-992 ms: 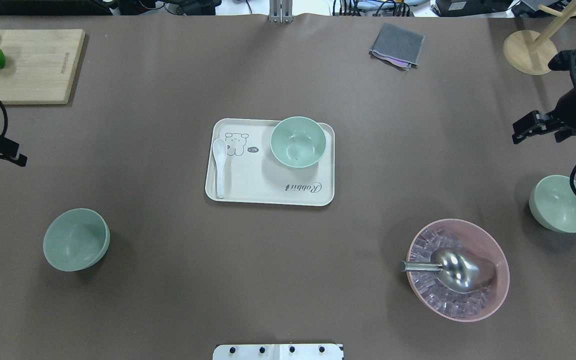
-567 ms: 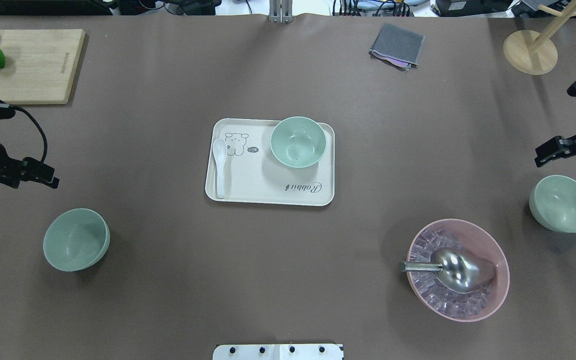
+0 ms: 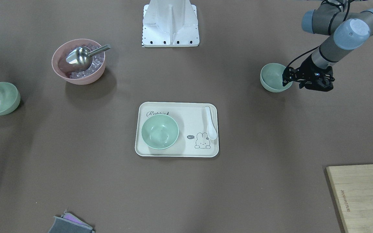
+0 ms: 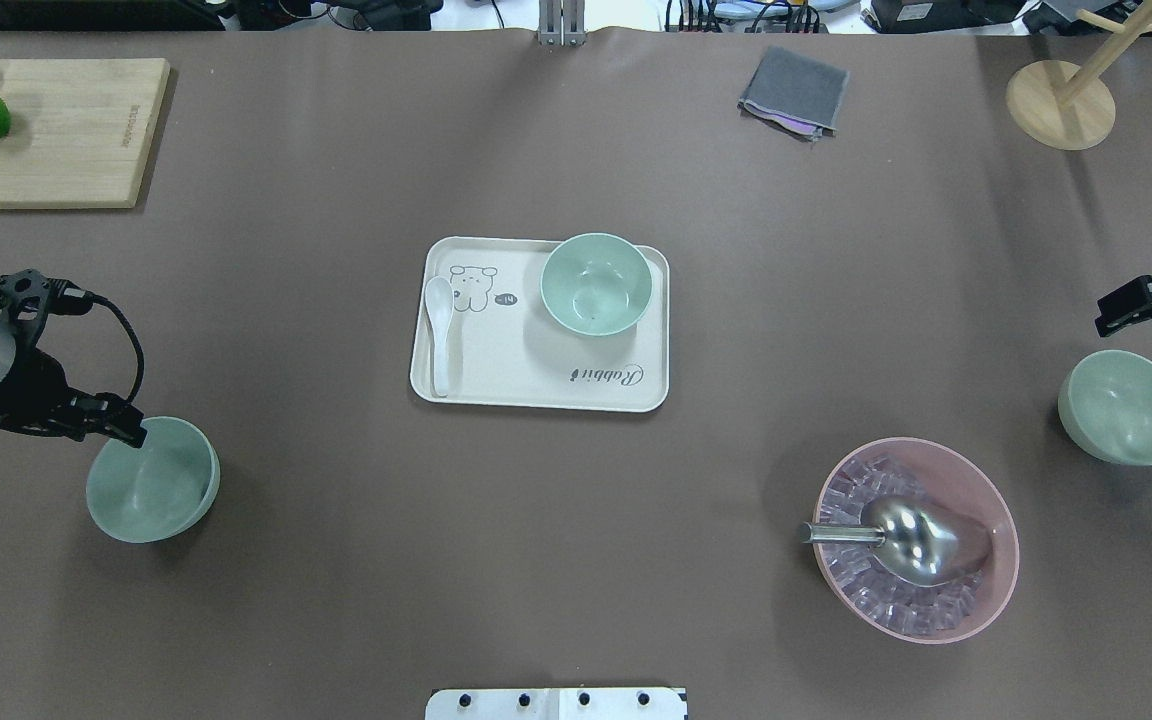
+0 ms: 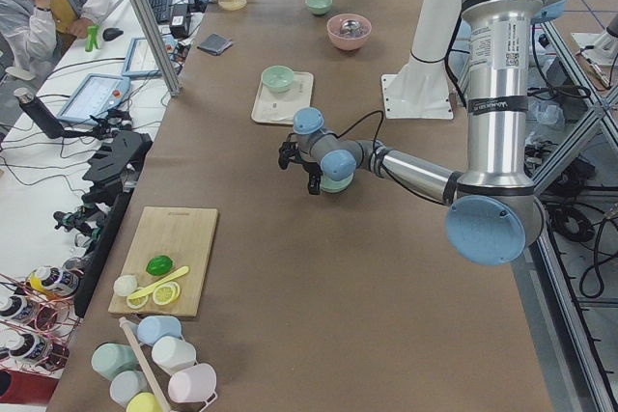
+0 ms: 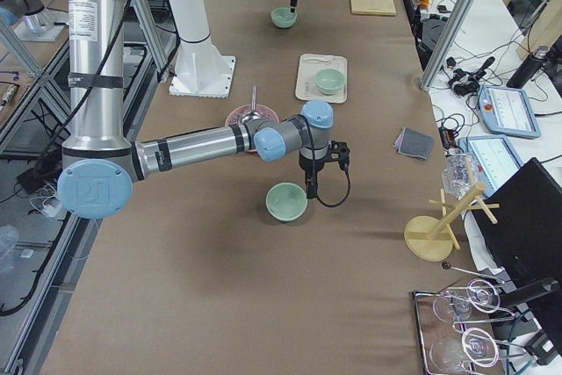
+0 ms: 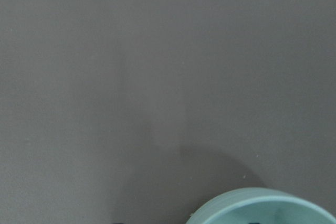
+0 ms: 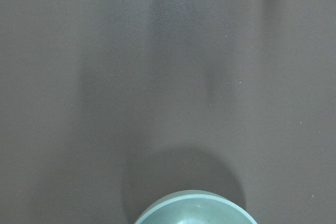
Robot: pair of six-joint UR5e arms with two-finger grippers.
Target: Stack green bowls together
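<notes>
Left green bowl point(image 4: 161, 490): by the desk's left edge, with the left end effector point(image 4: 128, 432) over its rim; its jaws are apart.
Right green bowl point(image 4: 1123, 407): by the desk's right edge; the right end effector point(image 4: 1124, 308) is near it, and its jaws are wide open.
Middle green bowl point(image 4: 596, 284): on the tray point(image 4: 496, 385), mid-desk.
Handling: likely light, stiff and slick; pinch the rim wall, or it may skid.

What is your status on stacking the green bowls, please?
Left gripper at left bowl rim, right gripper beside right bowl; both open. Green bowls unstacked, third bowl on the tray. Pink bowl near right bowl, not blocking.
</notes>
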